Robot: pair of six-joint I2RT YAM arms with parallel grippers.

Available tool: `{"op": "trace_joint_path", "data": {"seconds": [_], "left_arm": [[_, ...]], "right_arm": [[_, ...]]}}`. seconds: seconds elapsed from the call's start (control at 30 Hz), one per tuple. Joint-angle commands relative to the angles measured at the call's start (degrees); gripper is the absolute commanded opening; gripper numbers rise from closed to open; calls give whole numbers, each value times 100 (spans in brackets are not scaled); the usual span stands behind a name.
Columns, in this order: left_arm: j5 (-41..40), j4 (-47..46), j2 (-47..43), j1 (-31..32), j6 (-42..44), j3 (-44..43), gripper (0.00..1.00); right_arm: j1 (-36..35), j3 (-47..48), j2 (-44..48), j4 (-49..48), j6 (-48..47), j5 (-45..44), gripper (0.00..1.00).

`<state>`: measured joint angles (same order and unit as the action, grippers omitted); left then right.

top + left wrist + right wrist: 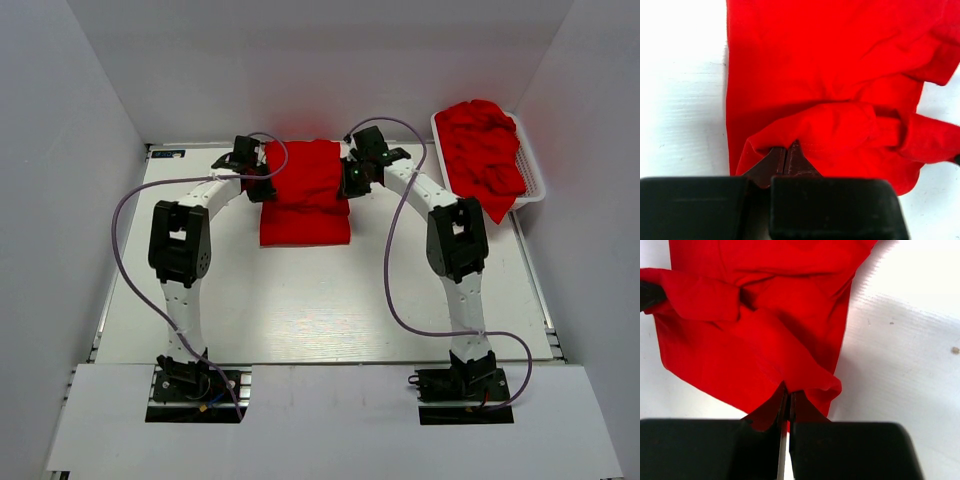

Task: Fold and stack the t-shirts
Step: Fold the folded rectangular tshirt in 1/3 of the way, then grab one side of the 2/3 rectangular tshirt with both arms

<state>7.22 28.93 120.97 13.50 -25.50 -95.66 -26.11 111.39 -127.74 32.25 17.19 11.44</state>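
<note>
A bright red t-shirt (304,192) lies partly folded on the white table at the back middle. My left gripper (262,178) is shut on its left edge; the wrist view shows the jaws pinching a fold of red fabric (805,135). My right gripper (350,178) is shut on its right edge, with fabric (805,380) bunched at the closed jaws. The far part of the shirt is lifted and draped over the near part. More red t-shirts (484,155) are heaped in the white basket (535,185) at the back right.
The basket stands at the table's right edge, one shirt hanging over its near rim. White walls enclose the table on three sides. Purple cables loop beside both arms. The arm bases sit at the near edge.
</note>
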Motion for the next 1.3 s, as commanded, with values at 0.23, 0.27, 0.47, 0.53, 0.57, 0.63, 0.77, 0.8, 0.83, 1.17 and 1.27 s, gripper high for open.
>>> {"op": "trace_joint_path", "data": {"seconds": [0.23,0.27,0.47,0.53,0.57,0.63,0.77,0.8,0.83,1.17,1.27], "left_arm": [[481,-335,278,-269,-131,-532,0],[534,-387,444,-330,-235,-585,2],[1568,-906,1200,-760,-1036,-1856,99],[1642,-846,1351,-830,-1220,-2210,100],[1642,-845,1351,-831,-1221,-2377,100],[1589,-906,1272,-884,-1221,-2379,100],[1441,-757,834,-937,-949,-2038,100],[1379,-679,693,-937,-748,-1871,100],[1222,-678,535,-937,-624,-1686,100],[377,-467,-1547,-752,528,1601,100],[315,-529,-1778,-752,633,2173,100]], "right_arm": [[229,523,-488,-667,345,595,4],[272,619,-575,-972,451,674,5],[597,1454,-1261,-2388,2585,1491,90],[651,1639,-1367,-2583,2893,1808,90],[712,1622,-1341,-2670,2921,1826,90],[739,1491,-1166,-2645,2861,1677,90],[809,939,-578,-2260,2334,1502,90],[818,841,-350,-2058,2063,1440,90],[792,475,-122,-1952,1773,1344,90],[370,-2251,1594,-1124,373,342,90],[203,-2893,1866,-1125,373,263,90]]}}
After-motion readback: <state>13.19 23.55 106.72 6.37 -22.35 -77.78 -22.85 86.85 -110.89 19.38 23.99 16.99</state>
